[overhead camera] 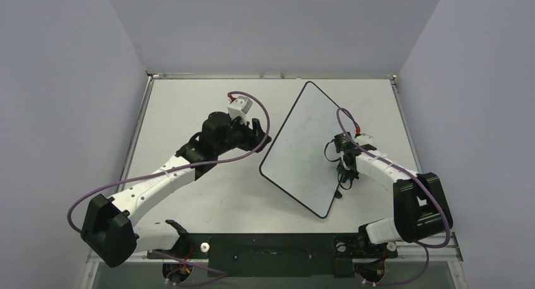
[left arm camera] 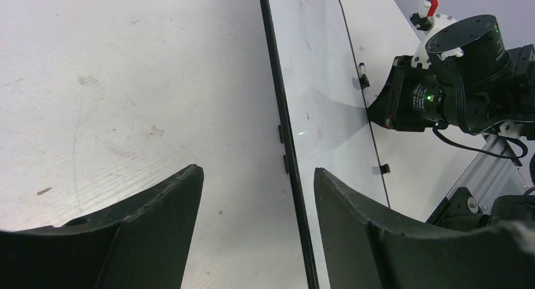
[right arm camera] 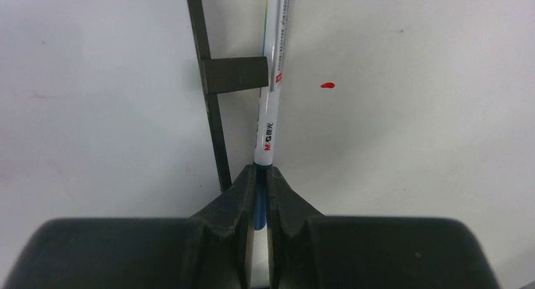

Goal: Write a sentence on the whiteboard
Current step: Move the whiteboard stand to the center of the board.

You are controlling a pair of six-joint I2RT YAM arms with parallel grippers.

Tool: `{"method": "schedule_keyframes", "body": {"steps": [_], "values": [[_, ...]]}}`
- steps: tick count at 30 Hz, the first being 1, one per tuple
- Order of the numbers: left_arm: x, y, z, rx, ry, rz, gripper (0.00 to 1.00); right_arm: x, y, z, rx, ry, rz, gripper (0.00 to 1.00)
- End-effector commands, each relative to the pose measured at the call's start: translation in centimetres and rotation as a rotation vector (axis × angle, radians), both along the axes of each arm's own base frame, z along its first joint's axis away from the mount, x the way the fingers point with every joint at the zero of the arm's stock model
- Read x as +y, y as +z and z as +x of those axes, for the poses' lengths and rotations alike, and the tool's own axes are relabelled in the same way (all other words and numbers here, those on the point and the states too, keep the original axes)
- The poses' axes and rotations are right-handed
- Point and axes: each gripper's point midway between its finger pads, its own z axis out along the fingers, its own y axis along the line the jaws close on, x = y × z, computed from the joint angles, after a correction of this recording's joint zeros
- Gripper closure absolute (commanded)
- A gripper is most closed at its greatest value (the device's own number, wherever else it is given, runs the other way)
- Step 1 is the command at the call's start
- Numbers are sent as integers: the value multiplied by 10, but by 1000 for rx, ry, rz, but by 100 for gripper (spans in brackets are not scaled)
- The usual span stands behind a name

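Note:
The whiteboard (overhead camera: pixel 301 144) lies flat on the table, turned at an angle, with a thin black frame. Its face looks blank and the sentence is out of view. My right gripper (right arm camera: pixel 262 175) is shut on the blue end of a white marker (right arm camera: pixel 270 122). The marker lies along the board's right frame (right arm camera: pixel 213 131) beside a black tab (right arm camera: pixel 233 74). In the top view that gripper (overhead camera: pixel 346 174) sits at the board's right edge. My left gripper (overhead camera: pixel 262 135) is open at the board's left edge. The frame (left arm camera: pixel 281 112) runs well below its fingers (left arm camera: pixel 353 219), which hold nothing.
Bare white table (overhead camera: pixel 189 106) spreads to the left of and behind the board. A small red spot (right arm camera: pixel 327 85) marks the table to the right of the marker. The right arm's wrist (left arm camera: pixel 464 68) shows across the board in the left wrist view. Grey walls close in the table.

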Motion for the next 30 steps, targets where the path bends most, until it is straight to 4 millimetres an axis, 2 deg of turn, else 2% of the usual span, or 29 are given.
{"method": "schedule_keyframes", "body": {"steps": [1, 21, 30], "values": [[20, 17, 1, -61, 52, 19, 37, 44, -17, 6, 11, 37, 147, 96], [67, 16, -4, -86, 185, 115, 37, 130, -32, 25, 29, 183, 195, 96], [105, 28, -3, -108, 358, 152, 37, 165, -35, 29, 37, 234, 217, 96]]}}
